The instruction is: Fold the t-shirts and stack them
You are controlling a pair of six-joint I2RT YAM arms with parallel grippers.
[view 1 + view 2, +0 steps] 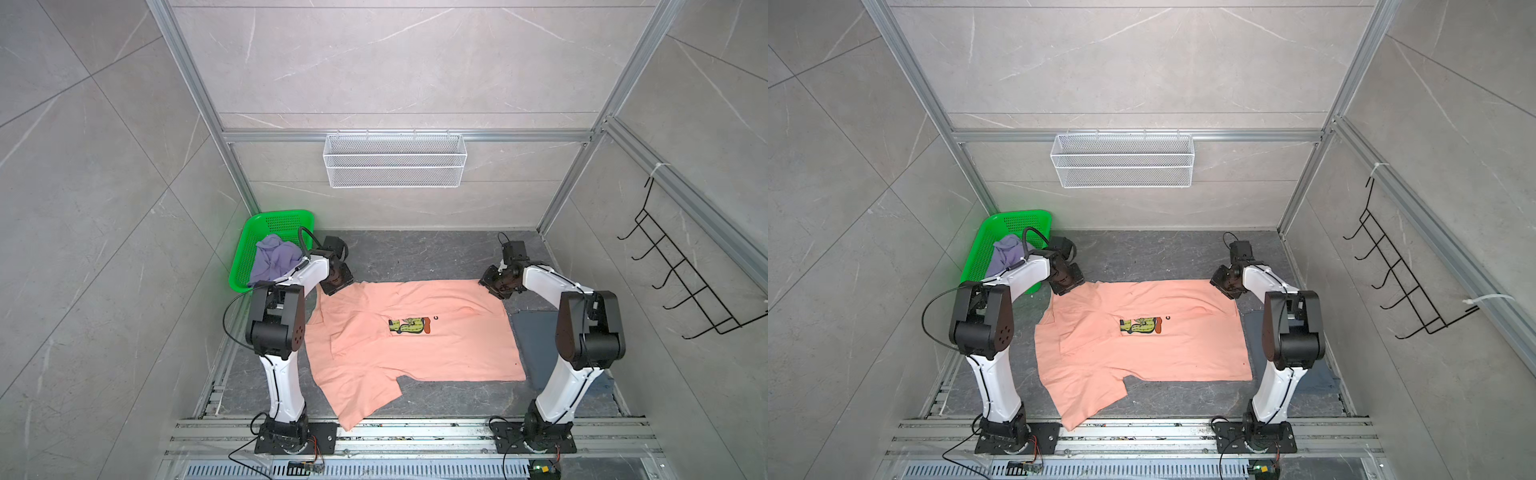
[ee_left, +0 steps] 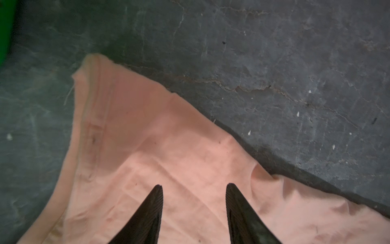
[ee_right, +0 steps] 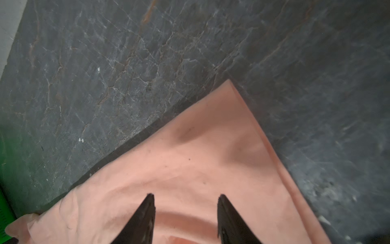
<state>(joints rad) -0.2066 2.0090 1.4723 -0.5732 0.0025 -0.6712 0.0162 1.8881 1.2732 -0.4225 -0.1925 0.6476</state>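
The large peach-pink cotton t-shirt with a yellow-green chest print [image 1: 415, 353] lies spread across the dark stone table [image 1: 415, 253], its far side apparently doubled over to the print, so folding looks barely begun. The left pincer [image 2: 194, 186] and the right pincer [image 3: 185, 194] each hover over a far corner of it, jaws apart and gripping nothing. A slate blue-grey t-shirt [image 1: 536, 332] lies flat beside the right arm, seemingly folded. A crumpled lavender t-shirt [image 1: 274, 259] waits in the green perforated plastic basket [image 1: 286, 220]. The peach shirt's remaining folds, the lavender one and the stacking are left.
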